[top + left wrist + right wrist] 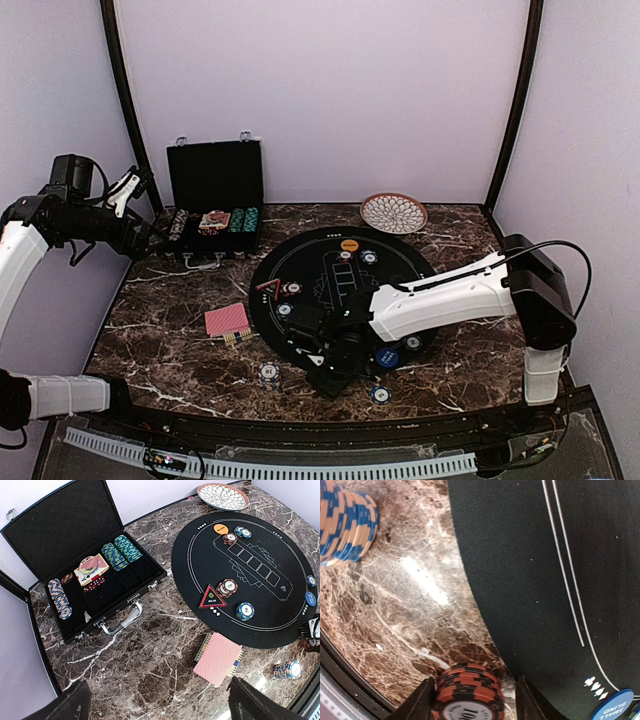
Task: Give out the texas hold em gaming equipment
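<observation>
From above, the right gripper (pixel 330 375) reaches low over the near rim of the round black poker mat (pixel 320 262). The left gripper (pixel 140 238) hangs high at the far left, beside the open black case (pixel 215 195). On the mat lie an orange button (pixel 348 243), a red triangle marker (pixel 267 287) and a blue button (pixel 387 357), with a few small chip piles between them. A red-backed deck (pixel 227 320) lies on the marble table (pixel 160 300) just left of the mat. A blue-and-orange chip stack (pixel 268 373) stands on the marble near the front edge, and a patterned plate (pixel 394 212) sits at the back. Looking down from the left wrist, the left gripper (pixel 160 705) has its fingers (pixel 75 702) spread wide with nothing between them, well above the deck. The case below holds rows of chips (pixel 121 552) and a card pack. At the right wrist, the right gripper straddles an orange-and-black chip stack (pixel 470 690), which stands on the marble just off the mat's rim. One finger (pixel 420 705) looks close against the stack, but a sliver of marble shows between the stack and the finger nearer the mat. So the fingers are apart around it, not clamped. The blue-and-orange chip stack stands well apart on the marble, and the blue button, lettered SMALL BLIND, rests on the mat.
</observation>
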### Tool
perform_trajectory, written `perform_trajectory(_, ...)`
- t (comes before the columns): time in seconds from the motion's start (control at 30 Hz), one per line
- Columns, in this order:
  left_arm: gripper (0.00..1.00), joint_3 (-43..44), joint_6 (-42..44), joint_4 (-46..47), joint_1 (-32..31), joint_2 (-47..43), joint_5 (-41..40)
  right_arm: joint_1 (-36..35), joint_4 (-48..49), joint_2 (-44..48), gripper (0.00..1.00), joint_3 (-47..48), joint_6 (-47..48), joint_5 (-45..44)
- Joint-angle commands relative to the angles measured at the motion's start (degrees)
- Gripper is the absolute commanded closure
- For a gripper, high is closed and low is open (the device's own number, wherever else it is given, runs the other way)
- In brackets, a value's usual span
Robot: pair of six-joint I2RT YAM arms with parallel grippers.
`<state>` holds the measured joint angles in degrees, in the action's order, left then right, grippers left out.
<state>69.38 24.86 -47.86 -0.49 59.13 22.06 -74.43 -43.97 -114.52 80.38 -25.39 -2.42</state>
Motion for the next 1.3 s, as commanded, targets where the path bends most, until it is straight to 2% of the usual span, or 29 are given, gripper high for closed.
perform_trajectory(0.0, 0.01, 0.76, 0.18, -0.92, 0.32, -1.24, 0.80, -0.18, 0.72, -0.28, 0.52, 0.16, -0.06, -0.09)
perform_trajectory(0.33, 0.01, 0.66, 0.45, -1.08, 0.32, -1.35, 1.36, -0.27, -0.22, 0.88, 0.65, 1.00, -0.28, 0.42)
perform_trajectory(0.63, 0.01, 0.32, 0.36, -1.06, 0.32, -1.20, 1.20, -0.27, -3.32, 3.18, 0.70, 3.55, -0.77, -0.14)
perform_trajectory(0.93, 0.01, -0.04, 0.46, -0.81, 0.32, -1.26, 1.08, -0.24, -5.88, 5.71, 0.71, 4.54, -1.38, -1.05)
perform_trajectory(1.07, 0.01, -0.04, 0.52, -0.79, 0.32, -1.26, 1.03, 1.59, -6.44, 6.83, 0.75, 4.67, -1.85, -3.23)
perform_trajectory(1.27, 0.01, 0.05, 0.58, -0.86, 0.32, -1.46, 0.90, 7.17, -3.15, 8.40, 0.78, -1.83, -2.49, -3.18)
